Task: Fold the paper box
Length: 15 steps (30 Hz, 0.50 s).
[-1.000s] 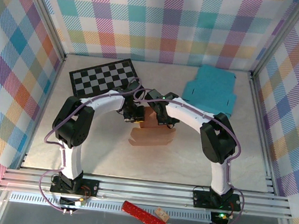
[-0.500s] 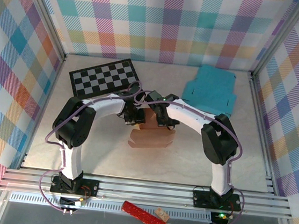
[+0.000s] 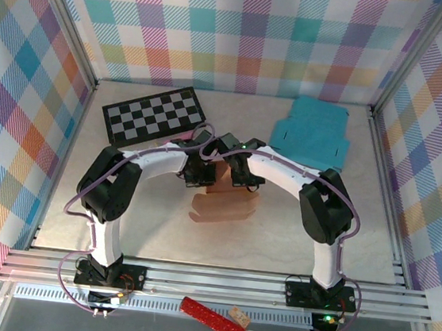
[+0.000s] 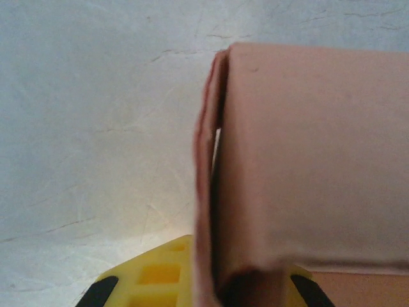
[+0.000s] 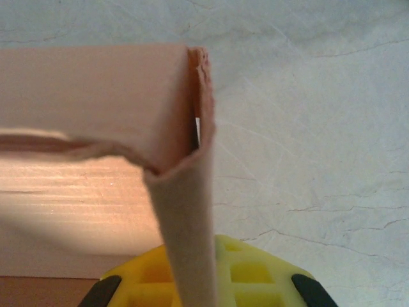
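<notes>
The salmon-brown paper box (image 3: 223, 203) lies mid-table, its flat front flap toward the arms and its back part raised between the two grippers. My left gripper (image 3: 202, 175) is at the box's left end. In the left wrist view the left side wall (image 4: 206, 192) runs down between the yellow jaws of that gripper (image 4: 208, 284), which is shut on it. My right gripper (image 3: 243, 177) is at the box's right end. In the right wrist view the gripper (image 5: 192, 278) is shut on the curled right side wall (image 5: 185, 217), with the box's back panel (image 5: 96, 89) beyond it.
A black-and-white checkerboard (image 3: 153, 114) lies at the back left. A flat teal cardboard sheet (image 3: 312, 134) lies at the back right. A red tube-like object (image 3: 215, 318) rests in front of the rail, off the table. Metal frame posts edge both sides.
My left gripper has shifted a little toward the front and closed on the box's left wall. The right gripper has kept its hold and place.
</notes>
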Motion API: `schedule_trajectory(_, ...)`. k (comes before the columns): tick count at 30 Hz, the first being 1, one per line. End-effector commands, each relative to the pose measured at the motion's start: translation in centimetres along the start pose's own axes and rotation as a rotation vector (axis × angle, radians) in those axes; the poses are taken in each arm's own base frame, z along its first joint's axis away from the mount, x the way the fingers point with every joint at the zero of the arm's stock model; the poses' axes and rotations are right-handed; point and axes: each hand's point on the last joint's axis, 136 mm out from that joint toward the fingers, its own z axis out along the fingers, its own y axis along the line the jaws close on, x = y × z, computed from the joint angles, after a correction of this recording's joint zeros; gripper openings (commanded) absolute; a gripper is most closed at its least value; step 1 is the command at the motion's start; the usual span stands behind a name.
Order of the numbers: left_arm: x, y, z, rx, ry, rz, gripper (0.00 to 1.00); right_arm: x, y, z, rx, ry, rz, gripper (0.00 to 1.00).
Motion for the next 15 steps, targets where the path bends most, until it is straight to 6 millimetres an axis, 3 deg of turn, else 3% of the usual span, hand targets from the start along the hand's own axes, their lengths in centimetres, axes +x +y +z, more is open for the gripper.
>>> schedule_trajectory(1, 1.6, 3.9, -0.7, -0.245, -0.028, -0.037, 0.0, 0.1, -1.0, -1.0, 0.016, -0.007, 0.031, 0.0)
schedule_trajectory(10, 1.6, 1.6, -0.5, -0.177, -0.064, -0.033, 0.0, 0.5, -0.6, -0.7, -0.004, 0.008, 0.04, 0.0)
schedule_trajectory(15, 0.2, -0.1, -3.0, -0.094, -0.135, -0.001, 0.27, 0.7, -0.8, -0.6, 0.006, 0.01, 0.035, 0.0)
